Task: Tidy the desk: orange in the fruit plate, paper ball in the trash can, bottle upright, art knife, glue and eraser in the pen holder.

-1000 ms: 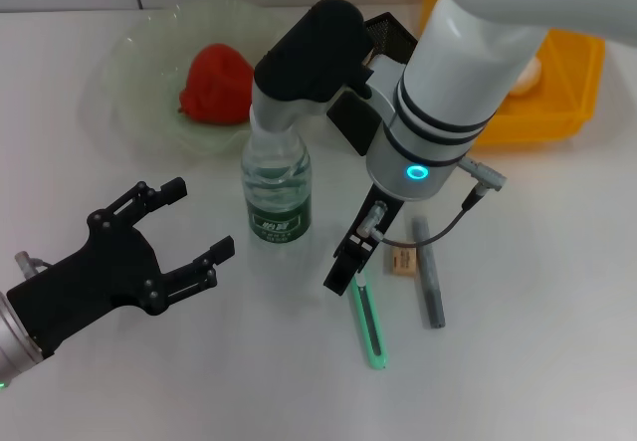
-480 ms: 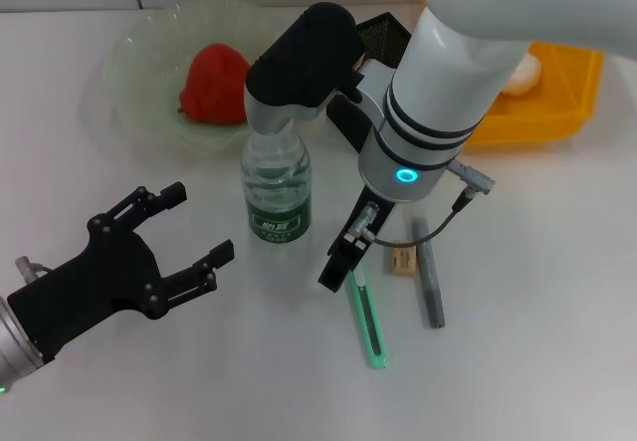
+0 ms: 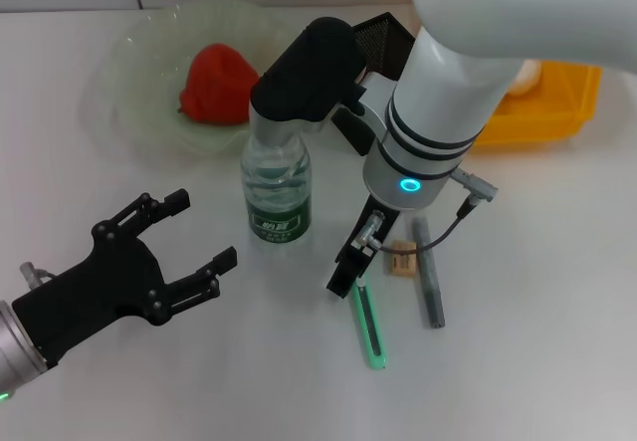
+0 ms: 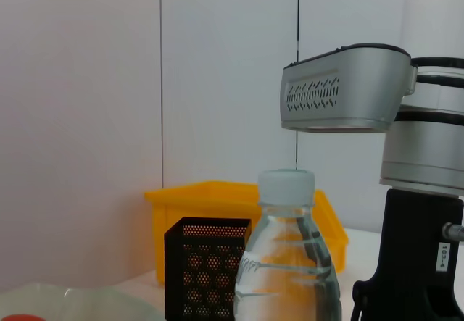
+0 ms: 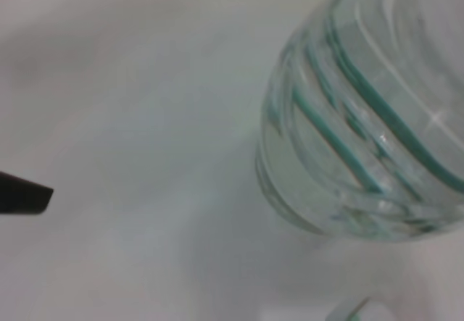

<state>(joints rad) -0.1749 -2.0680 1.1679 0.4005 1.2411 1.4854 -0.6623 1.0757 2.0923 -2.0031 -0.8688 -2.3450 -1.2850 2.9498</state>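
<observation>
Clear ribbed plastic bottle (image 3: 276, 187), translucent glossy plate (image 3: 139, 73), perforated black metal pen holder (image 4: 205, 264).

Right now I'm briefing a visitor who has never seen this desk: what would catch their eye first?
First, the big white right arm reaching over mid-desk, beside the upright bottle. Next, the red fruit in the pale green fruit plate at the far left. Then the black left end effector, open, hovering near left, and a bright green art knife lying flat near the right gripper.
</observation>
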